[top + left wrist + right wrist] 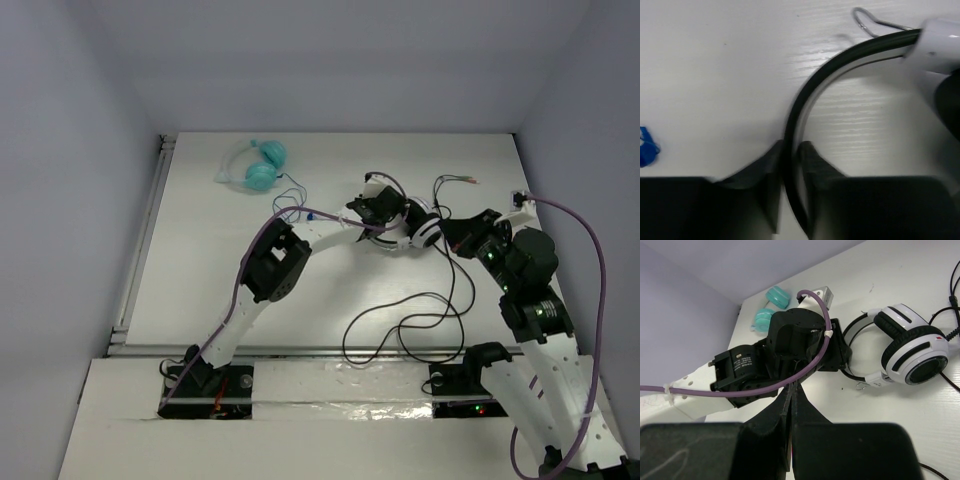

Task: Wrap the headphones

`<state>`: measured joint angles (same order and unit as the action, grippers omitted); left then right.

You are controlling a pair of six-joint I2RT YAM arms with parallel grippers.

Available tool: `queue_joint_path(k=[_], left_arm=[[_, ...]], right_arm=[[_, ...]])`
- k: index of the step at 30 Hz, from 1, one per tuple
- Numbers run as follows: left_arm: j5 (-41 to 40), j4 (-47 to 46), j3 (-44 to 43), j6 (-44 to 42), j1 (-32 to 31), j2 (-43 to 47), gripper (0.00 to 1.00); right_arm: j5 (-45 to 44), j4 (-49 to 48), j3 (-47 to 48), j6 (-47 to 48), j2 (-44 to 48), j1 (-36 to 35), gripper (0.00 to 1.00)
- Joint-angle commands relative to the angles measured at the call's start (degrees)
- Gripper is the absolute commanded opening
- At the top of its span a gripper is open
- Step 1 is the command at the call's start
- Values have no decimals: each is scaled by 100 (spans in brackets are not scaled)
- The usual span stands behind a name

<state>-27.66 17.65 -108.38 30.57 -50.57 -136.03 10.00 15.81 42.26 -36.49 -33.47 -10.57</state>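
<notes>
From above, the headphones (420, 228) are lying on the tabletop (200, 290) right of the teal headphones (255, 165); the left wrist is showing the left pincer (790, 155) pinching their headband (800, 100); the right wrist is showing the right pincer (791, 395) closed, empty.

The white desk (200, 260) carries the headphones (418, 228) near its middle, their cable (412, 319) looping toward the near edge. Teal headphones (258, 165) lie far left.
</notes>
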Motion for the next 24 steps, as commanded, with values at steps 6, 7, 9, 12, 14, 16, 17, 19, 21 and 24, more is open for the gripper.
queue_joint_path(k=[6, 7, 9, 12, 14, 16, 17, 19, 21, 24], left_arm=[[93, -42, 509, -260, 239, 830, 0], [181, -60, 746, -357, 310, 1111, 0], [339, -51, 923, -681, 546, 1919, 0], [673, 299, 872, -1077, 802, 2773, 0], [937, 711, 530, -1289, 1039, 3143, 0], [1209, 1098, 161, -1482, 1276, 3257, 0], [1280, 1309, -93, -1553, 1347, 3406, 0], [1647, 1477, -419, -1633, 1514, 3530, 0], [2035, 1645, -587, -1624, 1751, 3697, 0], [2396, 1820, -930, -1642, 1822, 3829, 0]], right_arm=[[134, -377, 19, 1, -10, 20, 0], [151, -403, 10, 2, -45, 20, 0], [291, -517, -16, -7, -98, 20, 0], [537, -710, 1, -25, -273, 20, 3], [696, -834, 28, 19, -352, 20, 7], [941, -1036, 54, 63, -528, 20, 24], [1012, -1115, 46, 89, -581, 20, 32], [1205, -1518, -68, 133, -739, 20, 58], [1538, -2036, -165, 125, -923, 20, 74], [1768, -2406, -183, 282, -1362, 20, 79]])
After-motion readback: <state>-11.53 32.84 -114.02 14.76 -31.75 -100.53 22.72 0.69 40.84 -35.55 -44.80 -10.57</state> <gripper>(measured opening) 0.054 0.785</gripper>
